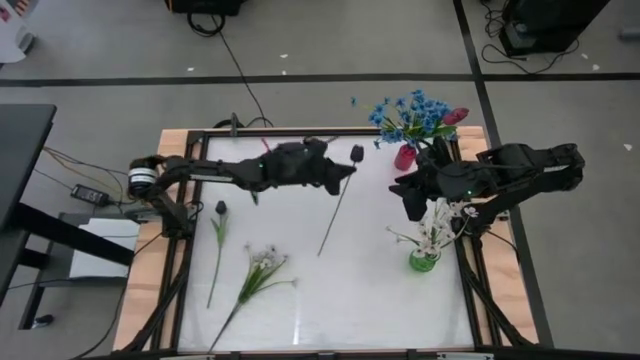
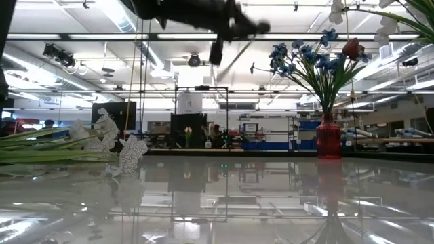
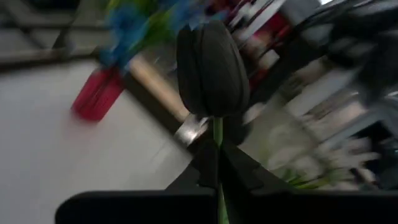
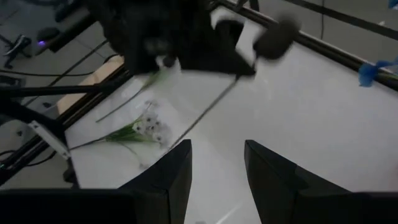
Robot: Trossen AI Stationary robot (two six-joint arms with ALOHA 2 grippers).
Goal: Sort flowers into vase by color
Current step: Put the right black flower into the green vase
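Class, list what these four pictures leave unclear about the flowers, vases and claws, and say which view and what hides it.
- High view: the left claw grip on the black tulip is covered by its own arm.
- High view: the right claw hides the top of the white flowers above the green vase.
- Low view: the green vase is cut off.
- Left wrist view: the red vase is blurred.
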